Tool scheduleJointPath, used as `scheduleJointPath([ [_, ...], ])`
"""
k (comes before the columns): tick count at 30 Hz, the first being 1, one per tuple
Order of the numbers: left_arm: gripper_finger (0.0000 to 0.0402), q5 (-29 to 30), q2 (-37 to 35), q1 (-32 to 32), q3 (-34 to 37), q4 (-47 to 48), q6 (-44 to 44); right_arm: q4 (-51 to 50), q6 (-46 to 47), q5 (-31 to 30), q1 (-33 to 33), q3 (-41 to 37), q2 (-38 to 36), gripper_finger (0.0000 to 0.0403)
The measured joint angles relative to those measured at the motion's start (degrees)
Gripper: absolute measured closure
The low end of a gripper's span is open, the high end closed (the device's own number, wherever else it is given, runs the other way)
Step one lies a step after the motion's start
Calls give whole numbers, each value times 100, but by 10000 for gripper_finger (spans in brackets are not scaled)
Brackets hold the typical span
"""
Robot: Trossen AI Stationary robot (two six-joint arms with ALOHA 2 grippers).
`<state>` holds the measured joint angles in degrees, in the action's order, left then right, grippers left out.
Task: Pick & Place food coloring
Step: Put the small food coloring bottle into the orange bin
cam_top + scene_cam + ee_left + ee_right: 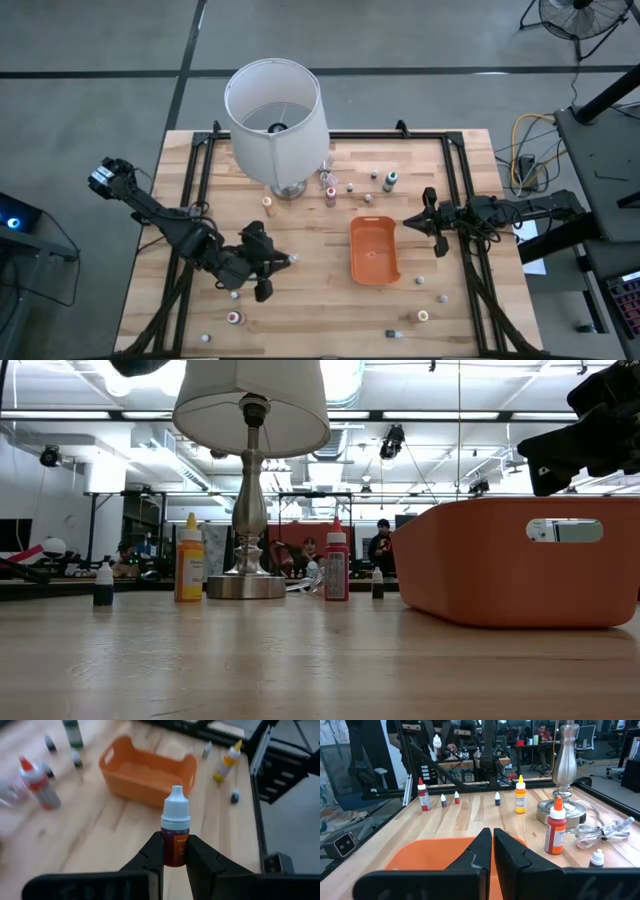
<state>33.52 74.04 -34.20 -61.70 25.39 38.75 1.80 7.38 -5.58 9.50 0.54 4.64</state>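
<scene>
Right now the left gripper point(175, 852) holds a tiny bottle point(175, 830) with a white cap and dark red stuff inside, pinched tight between its two fingers, a bit away from the tray point(374, 250) on the side far from the right arm. That orange tray looks to have nothing in it. The right gripper point(492, 851) hangs just over the tray's edge with its fingers pressed together, holding nothing. More little bottles stand around the tray. An orange bottle point(188, 558) and a red bottle point(336, 561) stand near the lamp point(277, 118), beyond the tray.
</scene>
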Motion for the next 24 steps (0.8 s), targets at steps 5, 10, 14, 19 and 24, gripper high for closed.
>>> scheduleJointPath([
  [5, 368, 662, 200, -2, -374, -39, -290, -2, 0, 0, 0, 0, 0, 390],
  [10, 368, 969, 466, 1, -781, -220, -618, -1, -1, -2, -2, 2, 0, 390],
  [14, 368, 1072, 782, 47, -1186, -296, -845, -1, 2, -2, -2, 0, 0, 390],
  [19, 368, 1120, 1314, 215, -1748, -466, -1071, -1, 2, -2, -1, 0, 0, 390],
  [24, 368, 1161, 1843, 406, -2298, -636, -1301, -2, 1, -2, -2, 0, 0, 390],
])
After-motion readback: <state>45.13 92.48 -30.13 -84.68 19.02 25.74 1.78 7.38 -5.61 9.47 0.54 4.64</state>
